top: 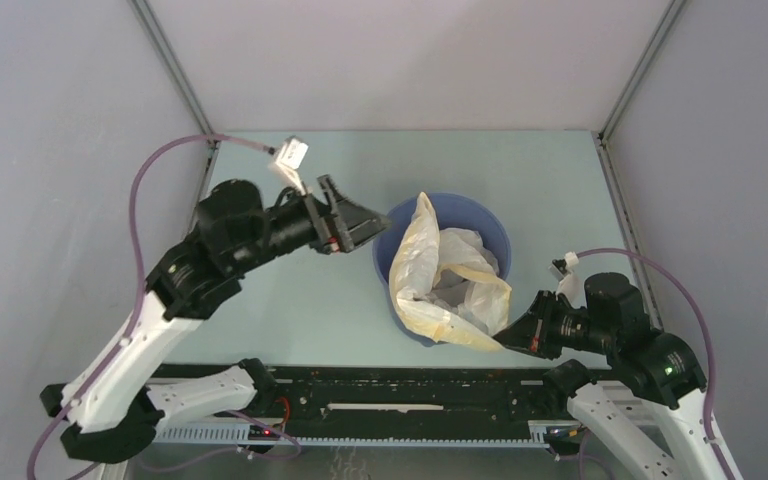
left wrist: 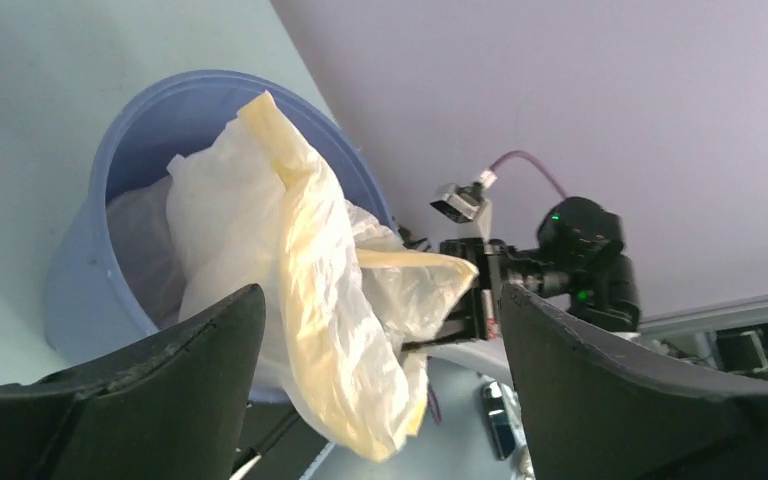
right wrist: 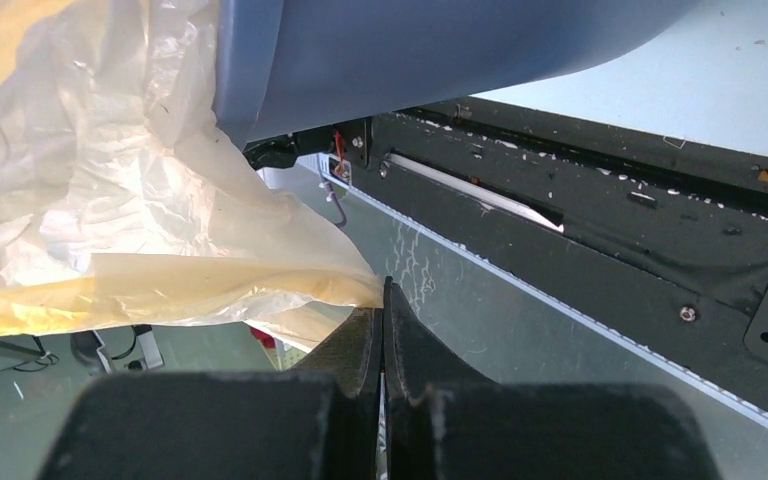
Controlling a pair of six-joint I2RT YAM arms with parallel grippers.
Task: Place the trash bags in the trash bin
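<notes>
A wrinkled pale-yellow trash bag lies half inside a round blue bin mid-table — its long axis runs from a peak standing above the bin's far-left rim down to a corner that hangs outside over the near rim. The right gripper is pinched closed on that hanging corner. The left gripper sits just left of the bin, pointing at it — jaws spread wide, holding nothing.
</notes>
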